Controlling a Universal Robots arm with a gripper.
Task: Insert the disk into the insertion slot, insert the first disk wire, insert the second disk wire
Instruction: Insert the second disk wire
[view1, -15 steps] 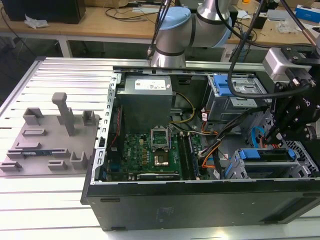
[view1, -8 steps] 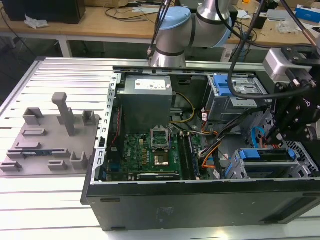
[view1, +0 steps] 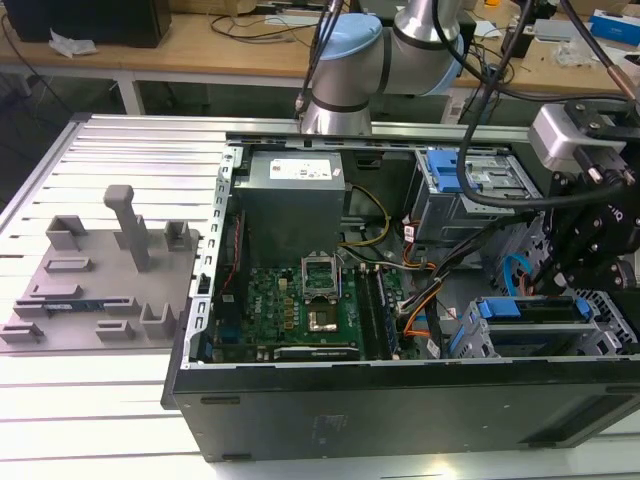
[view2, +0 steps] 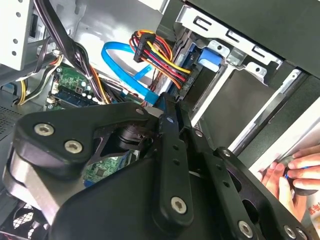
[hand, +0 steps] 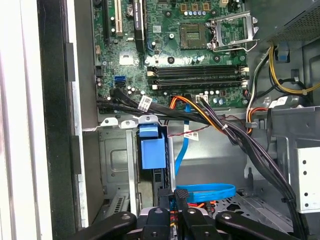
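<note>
The gripper (view1: 590, 235) hangs low inside the open computer case (view1: 400, 400), just above the disk (view1: 530, 310); its fingers are nearly closed.

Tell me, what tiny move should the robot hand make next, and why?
Probably nudge the hand a little closer toward the disk. The blue-framed disk already sits in the insertion slot, and the hand is right at the flat blue wire that loops beside it. I cannot tell whether that wire is plugged in.
</note>
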